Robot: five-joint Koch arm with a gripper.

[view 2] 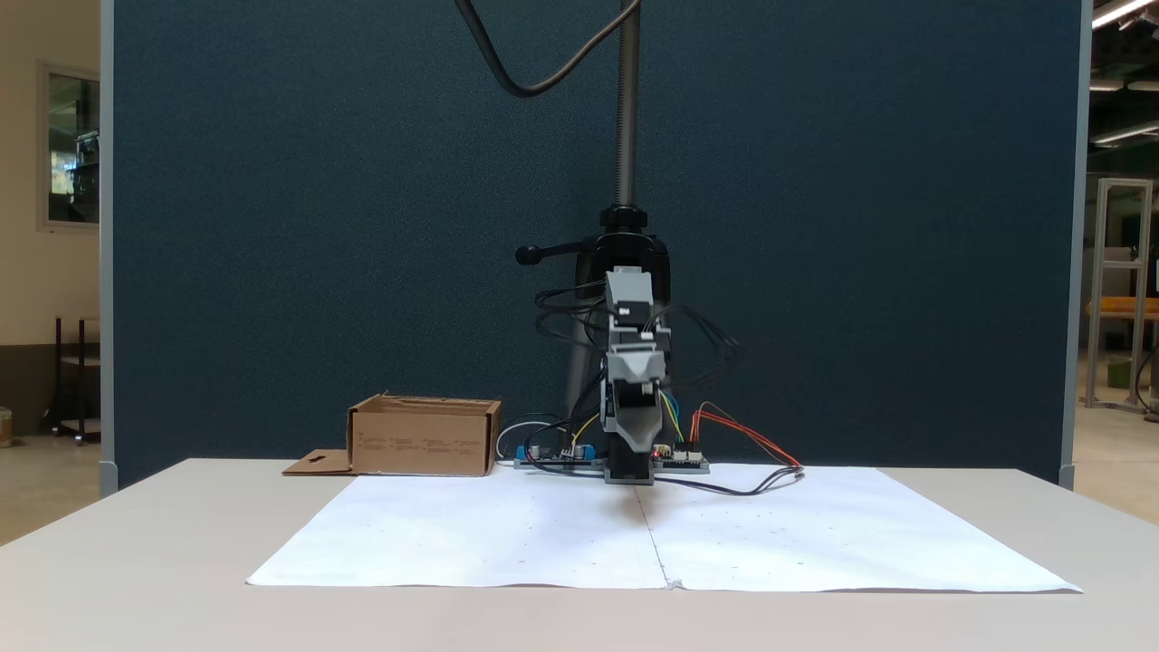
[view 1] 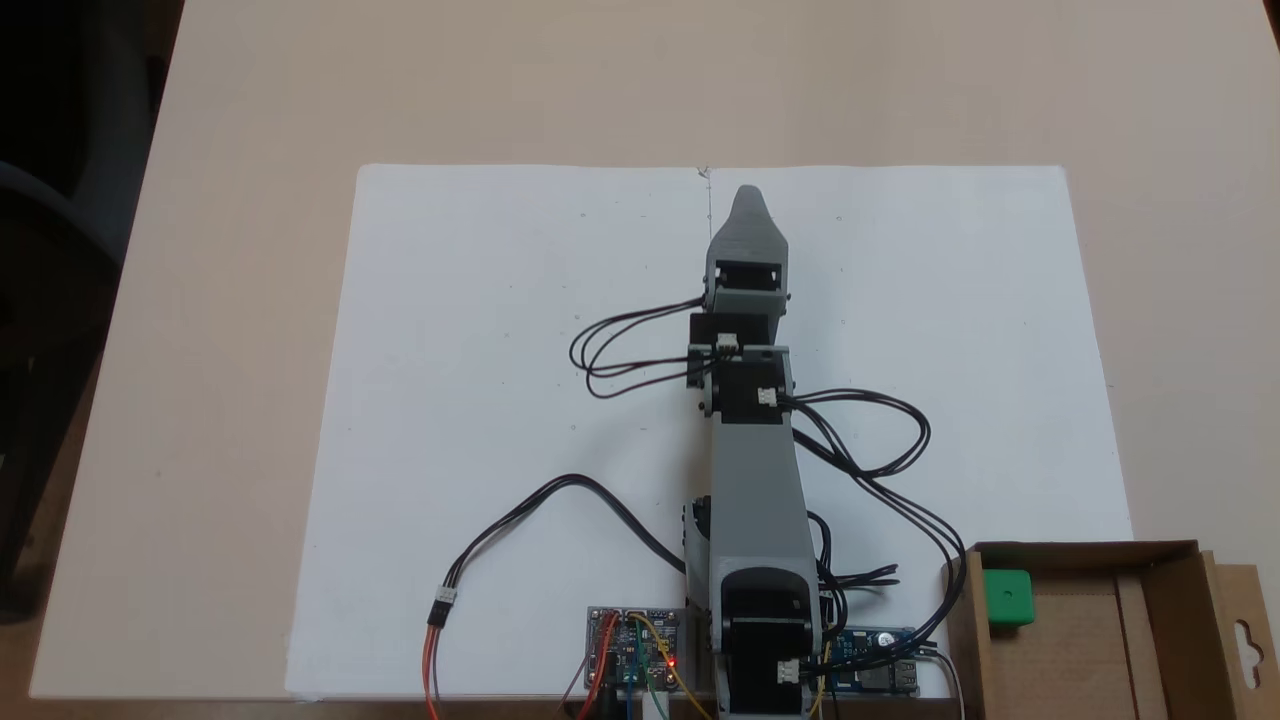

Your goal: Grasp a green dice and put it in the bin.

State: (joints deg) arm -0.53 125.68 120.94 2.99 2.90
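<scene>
The green dice (view 1: 1007, 597) is already sitting inside the bin (view 1: 1090, 552), the gripper (view 1: 750, 196) is hanging well away, its opening impossible to tell, nothing left but resting

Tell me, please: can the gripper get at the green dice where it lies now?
Probably yes. The green dice lies uncovered inside the bin, near its wall beside the arm's base. The bin is open on top, so the gripper, now stretched out over the white paper, could swing back and descend from above.

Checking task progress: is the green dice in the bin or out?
In: the green dice lies inside the cardboard bin, by its left wall.
</scene>
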